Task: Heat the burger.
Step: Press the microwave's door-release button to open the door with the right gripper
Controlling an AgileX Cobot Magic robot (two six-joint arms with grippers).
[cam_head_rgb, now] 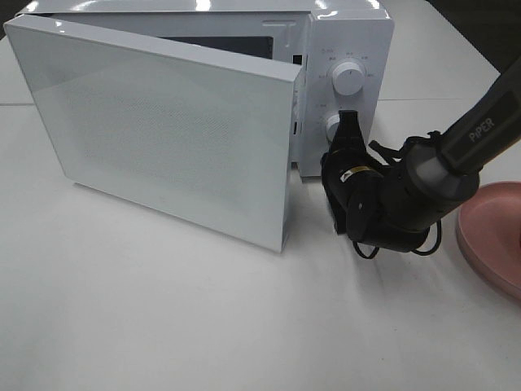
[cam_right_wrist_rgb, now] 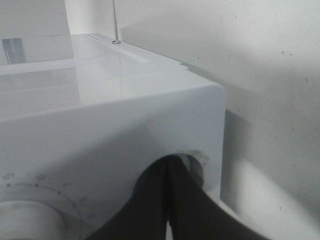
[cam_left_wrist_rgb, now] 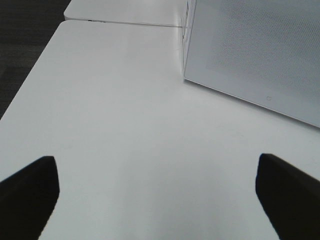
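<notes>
While the microwave door stands ajar, the right gripper, fingers clenched together, touches the lower knob. A pink plate lies at its four o'clock. The left gripper hangs released above the table. I cannot tell where the burger is.

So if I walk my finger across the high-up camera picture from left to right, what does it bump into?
microwave door, swung open → right claw, shut → pink plate at the edge of the picture
</notes>
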